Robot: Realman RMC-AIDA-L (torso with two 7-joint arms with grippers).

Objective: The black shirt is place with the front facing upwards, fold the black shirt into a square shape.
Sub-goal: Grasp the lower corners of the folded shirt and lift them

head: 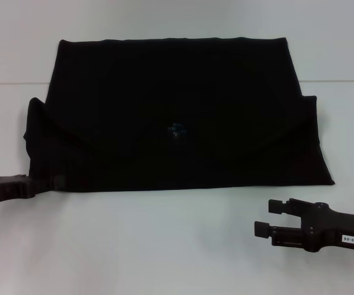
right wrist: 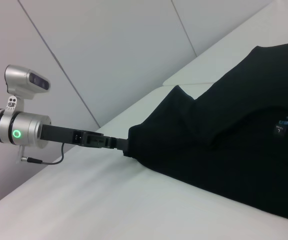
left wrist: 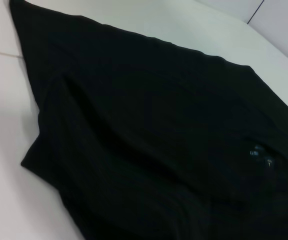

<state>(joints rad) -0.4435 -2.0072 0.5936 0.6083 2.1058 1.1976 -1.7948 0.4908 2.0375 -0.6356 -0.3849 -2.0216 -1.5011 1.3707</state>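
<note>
left hand (head: 53,182) at the near left corner of the black shirt (head: 177,104), grip state I cannot tell; shirt lies folded on the white desk (head: 165,246), blue label (head: 177,129) showing | right hand (head: 269,218) open, off the cloth, near right

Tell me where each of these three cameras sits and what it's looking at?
Head: high on the robot, looking down at the black shirt; left gripper and right gripper show.
Left wrist: close over the shirt; no robot parts visible.
Right wrist: low, looking across at the left gripper.
All share the shirt's blue neck label.
</note>
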